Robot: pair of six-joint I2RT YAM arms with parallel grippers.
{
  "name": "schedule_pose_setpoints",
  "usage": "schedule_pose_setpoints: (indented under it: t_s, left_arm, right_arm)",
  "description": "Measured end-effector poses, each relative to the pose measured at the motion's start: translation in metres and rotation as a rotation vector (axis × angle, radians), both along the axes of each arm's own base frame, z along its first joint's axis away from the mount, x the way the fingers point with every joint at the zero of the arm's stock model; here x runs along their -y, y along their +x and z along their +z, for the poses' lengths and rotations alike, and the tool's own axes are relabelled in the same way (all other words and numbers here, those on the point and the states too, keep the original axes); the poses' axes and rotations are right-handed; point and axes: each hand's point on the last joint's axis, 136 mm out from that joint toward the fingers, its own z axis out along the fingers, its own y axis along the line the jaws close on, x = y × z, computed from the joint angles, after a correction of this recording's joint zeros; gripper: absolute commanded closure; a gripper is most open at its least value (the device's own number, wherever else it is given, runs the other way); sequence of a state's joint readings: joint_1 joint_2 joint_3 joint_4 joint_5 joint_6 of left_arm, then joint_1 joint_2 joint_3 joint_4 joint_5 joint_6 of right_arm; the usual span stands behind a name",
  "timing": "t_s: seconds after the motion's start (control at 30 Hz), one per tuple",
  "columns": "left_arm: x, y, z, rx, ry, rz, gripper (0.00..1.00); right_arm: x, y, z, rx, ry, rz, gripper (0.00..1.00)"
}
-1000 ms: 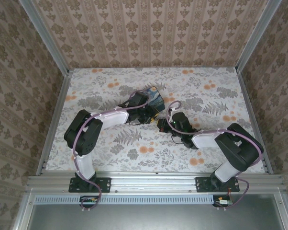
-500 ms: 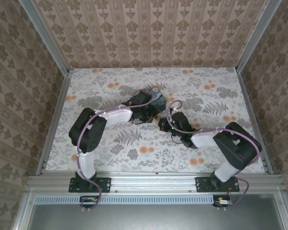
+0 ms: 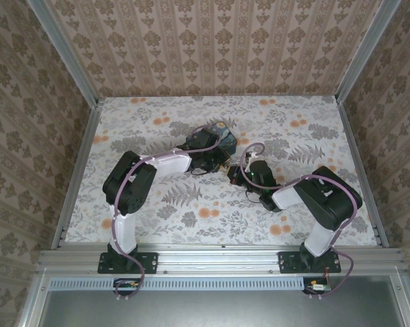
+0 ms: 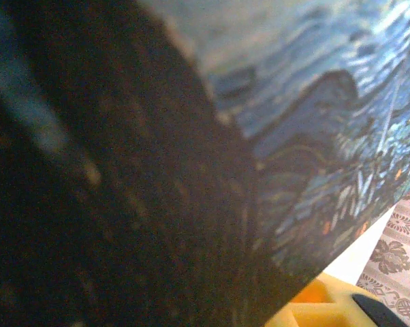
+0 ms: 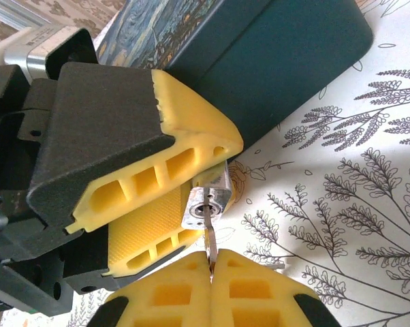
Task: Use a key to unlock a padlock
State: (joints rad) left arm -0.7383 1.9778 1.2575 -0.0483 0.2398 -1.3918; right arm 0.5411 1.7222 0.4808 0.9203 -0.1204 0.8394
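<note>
Your right hand (image 5: 210, 272) has its two yellow fingertips pressed together, clamped on the key (image 5: 208, 244). The key's thin blade stands straight out of the seam between those fingertips. Its long axis runs directly away from the hand, and its tip sits in the keyhole.

Just ahead of those fingertips is the padlock (image 5: 203, 204). Its small silvery body turns its keyhole face squarely toward your right hand. The grey shackle (image 5: 225, 178) points out the far side, away from the hand, so lock and key share one line. You cannot tell whether the shackle is latched.

Your left hand (image 5: 191, 197) comes in from the opposite side, clamped on the padlock. One ribbed yellow pad (image 5: 147, 228) lies against one side of the body and the other finger (image 5: 157, 180) closes over the other side.

Beyond the left hand's fingers, touching or nearly so, is the dark blue swirl-painted box (image 5: 287, 61). Its corner crowds that side, and from the left wrist its painted face sits very close. You cannot see inside it.

Beside your right hand, on the side away from the left hand, the fern-printed desk (image 5: 341, 204) lies open. From above, both hands meet near the middle of the desk, with the papered walls (image 3: 218, 48) well apart from them.
</note>
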Motion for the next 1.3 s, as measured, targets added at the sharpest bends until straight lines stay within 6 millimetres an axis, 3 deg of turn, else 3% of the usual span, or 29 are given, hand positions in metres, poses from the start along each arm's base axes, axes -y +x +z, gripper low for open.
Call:
schedule_pose_setpoints:
  t_s: [0.33, 0.53, 0.83, 1.3]
  left_arm:
    - [0.0013, 0.0008, -0.0017, -0.009, 0.012, 0.000, 1.00]
    - [0.0019, 0.0027, -0.0029, -0.010, 0.018, 0.003, 1.00]
    - [0.0067, 0.0036, -0.0012, -0.025, 0.010, -0.009, 1.00]
    - [0.0077, 0.0046, -0.0018, -0.027, 0.002, -0.013, 1.00]
  right_arm:
    - [0.0026, -0.0007, -0.0025, 0.038, -0.019, 0.008, 1.00]
    - [0.0040, 0.0013, -0.0038, 0.069, -0.102, 0.030, 1.00]
    - [0.0079, 0.0008, 0.0011, 0.065, -0.366, 0.061, 1.00]
    - [0.0018, -0.0007, 0.0038, 0.200, -0.455, 0.100, 1.00]
